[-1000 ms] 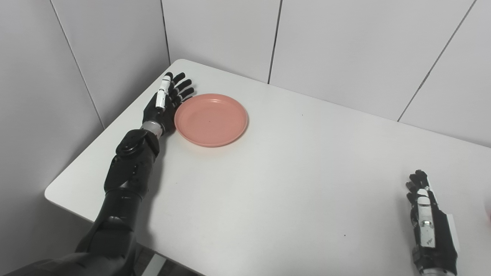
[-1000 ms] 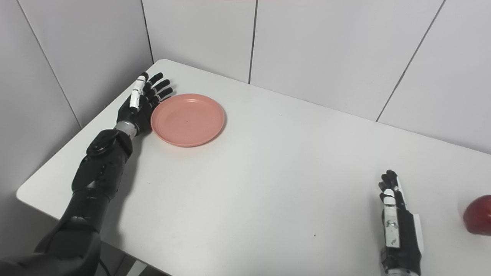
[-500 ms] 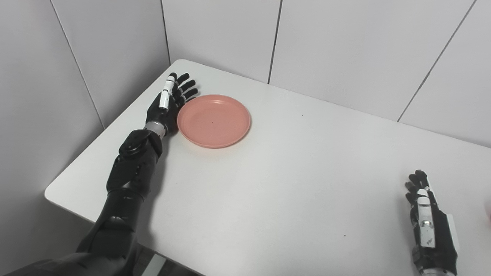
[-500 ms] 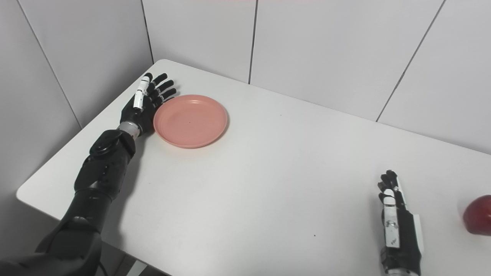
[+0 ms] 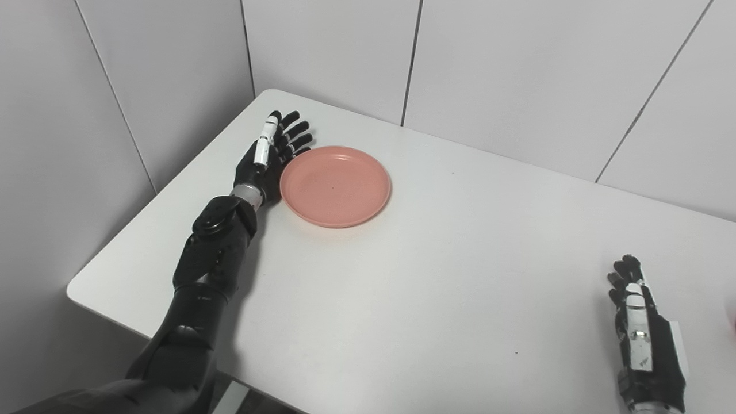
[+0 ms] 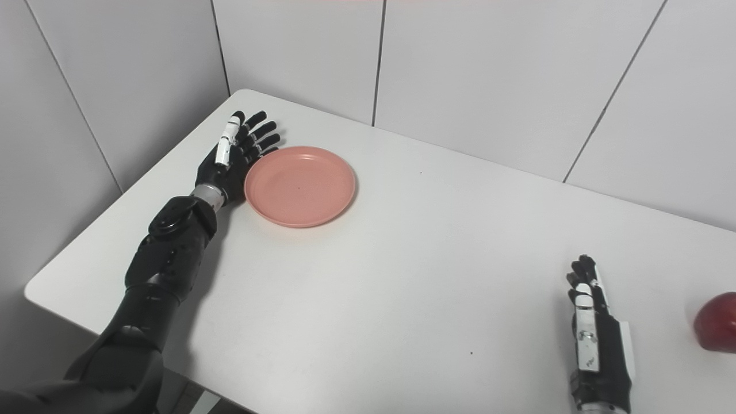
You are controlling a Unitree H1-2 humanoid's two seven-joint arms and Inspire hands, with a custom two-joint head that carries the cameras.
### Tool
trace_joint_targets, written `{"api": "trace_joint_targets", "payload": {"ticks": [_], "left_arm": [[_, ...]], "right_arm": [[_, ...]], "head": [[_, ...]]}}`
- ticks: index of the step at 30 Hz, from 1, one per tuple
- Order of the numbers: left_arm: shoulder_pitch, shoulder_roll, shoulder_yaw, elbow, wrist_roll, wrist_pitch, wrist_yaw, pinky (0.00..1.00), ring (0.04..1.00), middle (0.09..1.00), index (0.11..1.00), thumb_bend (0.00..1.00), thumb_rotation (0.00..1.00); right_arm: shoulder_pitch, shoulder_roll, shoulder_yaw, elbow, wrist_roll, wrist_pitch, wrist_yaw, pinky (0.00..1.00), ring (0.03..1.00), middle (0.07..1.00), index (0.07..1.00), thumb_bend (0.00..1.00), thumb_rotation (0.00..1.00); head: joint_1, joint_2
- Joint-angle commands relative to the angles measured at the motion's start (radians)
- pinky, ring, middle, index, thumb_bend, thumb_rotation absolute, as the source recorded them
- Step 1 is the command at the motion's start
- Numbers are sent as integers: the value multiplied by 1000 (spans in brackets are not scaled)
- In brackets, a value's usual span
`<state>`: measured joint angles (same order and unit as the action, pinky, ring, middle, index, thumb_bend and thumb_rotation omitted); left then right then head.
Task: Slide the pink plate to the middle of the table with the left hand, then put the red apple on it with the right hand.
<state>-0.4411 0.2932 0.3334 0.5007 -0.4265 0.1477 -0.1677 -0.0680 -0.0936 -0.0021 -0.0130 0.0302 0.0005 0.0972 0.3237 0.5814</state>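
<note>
1. Two hands are on my screens, and only my left hand (image 5: 270, 155) is at work: it stands on edge at the far-left part of the white table (image 5: 437, 276), fingers stretched out and a little apart, holding nothing, its palm side flat against the left rim of the pink plate (image 5: 336, 186).
2. Moving right, the plate lies directly to the right of that hand, touching it, so the push line runs from the hand through the plate toward the open table beyond. I judge the plate is short of the table's middle, which lies to the right and nearer me.
3. Being round, the plate has no long axis to line up; what matters is that my palm stays behind its rim on the side away from the middle. If the hand rides off-centre, I expect the plate to spin away rather than slide straight.
4. Farther right, near the table's front edge, my right hand (image 6: 595, 328) rests on edge on the surface, fingers extended together, holding nothing.
5. At the far right, the red apple (image 6: 716, 322) sits just beside that hand, on its right and apart from it, cut off by the picture's edge. My right hand is by far the nearer one to it.
</note>
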Motion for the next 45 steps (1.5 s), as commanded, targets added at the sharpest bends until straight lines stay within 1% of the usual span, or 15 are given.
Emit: {"api": "trace_joint_targets", "payload": {"ticks": [1, 5, 8, 11, 16, 18, 22, 28, 34, 38, 45], "left_arm": [[-10, -16, -12, 10, 6, 26, 9, 884, 878, 883, 876, 321, 1000], [-10, -19, -19, 16, 6, 19, -3, 887, 882, 887, 882, 321, 1000], [-7, -22, -31, 20, 18, 12, 5, 879, 878, 883, 875, 321, 1000], [-2, -28, -38, 17, 19, 10, 7, 882, 876, 880, 869, 317, 1000], [2, -39, -39, 15, 10, 11, 4, 886, 879, 880, 862, 321, 1000], [6, -42, -45, 16, 15, 1, -2, 887, 880, 881, 865, 320, 1000], [17, -54, -60, 0, 25, -6, 1, 886, 878, 878, 864, 321, 1000], [25, -74, -65, -33, 24, 15, 1, 891, 880, 877, 862, 326, 1000], [35, -86, -84, -48, 33, 9, 0, 891, 881, 880, 864, 341, 1000], [42, -95, -90, -58, 23, 13, -6, 910, 896, 893, 875, 339, 1000], [51, -103, -108, -68, 33, 4, -22, 907, 896, 896, 881, 354, 1000]], "right_arm": [[-8, 10, -5, -4, 13, -20, -5, 1000, 959, 956, 955, 64, 1000], [-9, 13, -7, -5, 14, -10, -6, 1000, 958, 955, 956, 63, 1000], [-8, 14, -6, -11, 9, -8, -7, 1000, 959, 954, 954, 75, 1000], [-6, 14, -3, -13, 1, -12, -9, 1000, 958, 952, 951, 89, 1000], [-9, 16, -4, -7, -2, -19, -10, 1000, 952, 946, 945, 76, 1000], [-9, 17, -4, -5, -6, -24, -13, 993, 950, 944, 943, 76, 1000], [-7, 17, -3, -9, -12, -26, -13, 982, 945, 943, 941, 74, 1000], [-8, 20, -5, -8, -11, -26, -14, 974, 944, 942, 942, 75, 1000], [-8, 22, -5, -10, -9, -27, -13, 983, 947, 945, 943, 68, 1000], [-6, 22, -4, -15, -11, -27, -13, 975, 945, 942, 940, 58, 1000], [-7, 21, -1, -20, -22, -11, -15, 980, 945, 941, 942, 85, 1000]], "head": [[1, 1], [-1, 3], [-5, 5], [-8, 8], [-12, 9], [-14, 9], [-16, 10], [-21, 15], [-27, 20], [-29, 22], [-37, 27]]}}
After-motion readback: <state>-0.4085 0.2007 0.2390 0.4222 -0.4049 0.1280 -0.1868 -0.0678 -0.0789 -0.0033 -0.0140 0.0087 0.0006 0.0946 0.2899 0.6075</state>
